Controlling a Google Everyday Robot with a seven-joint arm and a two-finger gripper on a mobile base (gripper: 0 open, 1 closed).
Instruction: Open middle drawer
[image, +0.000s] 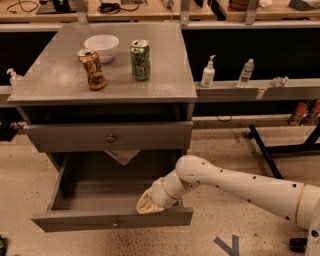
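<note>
Gripper sits inside the middle drawer, against the near front panel's inner edge, right of centre; whether it grasps anything cannot be told. The drawer stands far out toward the near side, its grey box open at the top. Open floor lies right of the cabinet.

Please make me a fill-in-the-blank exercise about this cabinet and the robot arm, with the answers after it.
1. The gripper is at the front panel of the middle drawer, which is ___, not shut.
2. On the cabinet top stand a green can, a brown can and a white ___.
3. In the picture, the green can is to the ___ of the brown can.
Answers: open; bowl; right.
</note>
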